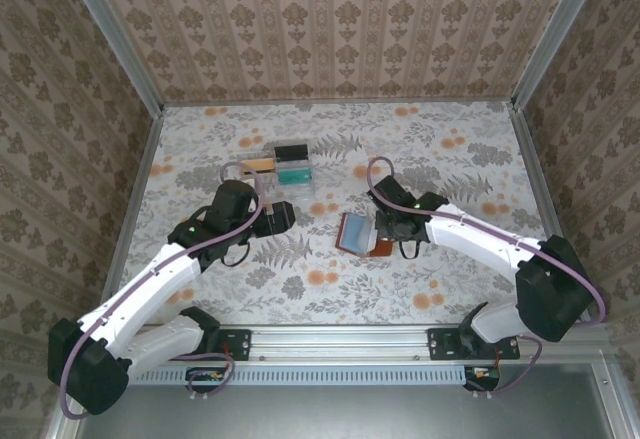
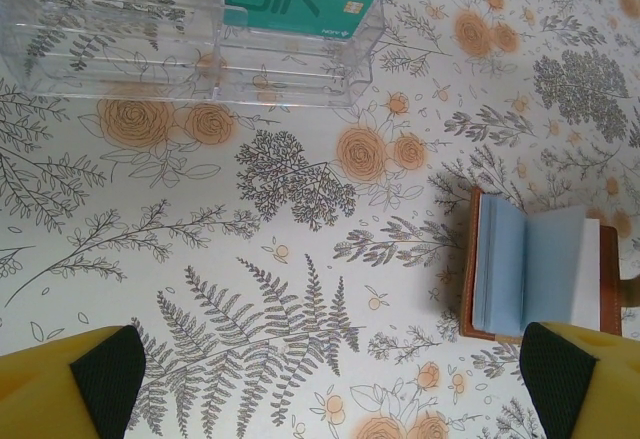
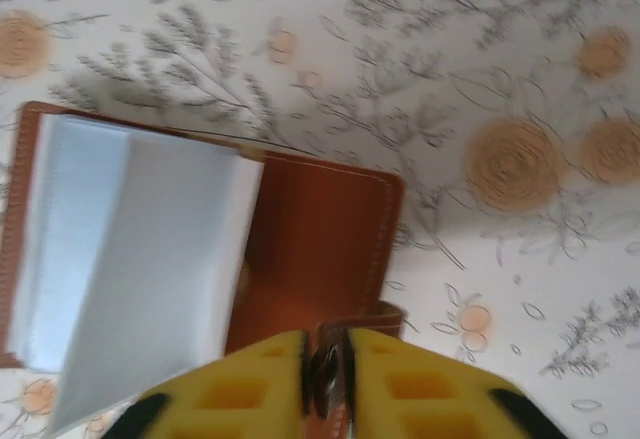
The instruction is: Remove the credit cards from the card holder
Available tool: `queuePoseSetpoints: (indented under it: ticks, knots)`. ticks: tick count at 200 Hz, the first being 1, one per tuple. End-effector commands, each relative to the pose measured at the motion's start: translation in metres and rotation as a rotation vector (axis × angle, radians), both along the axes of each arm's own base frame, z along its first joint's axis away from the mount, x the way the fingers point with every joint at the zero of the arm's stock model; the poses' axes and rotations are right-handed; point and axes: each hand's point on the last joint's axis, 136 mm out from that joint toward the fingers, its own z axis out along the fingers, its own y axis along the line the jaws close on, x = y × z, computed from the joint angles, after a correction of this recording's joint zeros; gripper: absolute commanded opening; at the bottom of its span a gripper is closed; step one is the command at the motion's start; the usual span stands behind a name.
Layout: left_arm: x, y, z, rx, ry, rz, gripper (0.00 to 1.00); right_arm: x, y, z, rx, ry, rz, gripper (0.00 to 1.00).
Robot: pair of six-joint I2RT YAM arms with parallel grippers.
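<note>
Presently: card holder, judged soft leather, light, lying open on desk; sleeves floppy, likely slippery, so pinch cover edge. Right tool close about clasp tab, grip uncertain. Left tool wide open, empty.

Floral-print tablecloth, ferns and orange roses. Damask-patterned walls on three sides, metal corner posts. Even, soft light, faint shadows.

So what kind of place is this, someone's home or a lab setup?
Probably a staged robot test cell, not a home: a left arm and right arm bolted to an aluminium rail, with wallpapered panels boxing in the floral table.
</note>
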Motion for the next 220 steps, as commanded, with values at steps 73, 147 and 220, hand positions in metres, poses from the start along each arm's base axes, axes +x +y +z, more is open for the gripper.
queuePoseSetpoints:
  ticks: [73,147,220]
  knots:
    - [0.002,-0.036,-0.005,-0.047,0.051,-0.093,0.86,0.001,0.013,-0.029,0.279,0.036,-0.059,0.35]
    - [0.004,-0.093,-0.037,-0.142,0.196,-0.225,0.48,0.019,0.040,-0.042,0.322,0.050,0.102,0.00]
    - [0.012,-0.110,-0.082,-0.082,0.286,-0.254,0.33,0.033,0.056,-0.051,0.329,0.078,0.162,0.00]
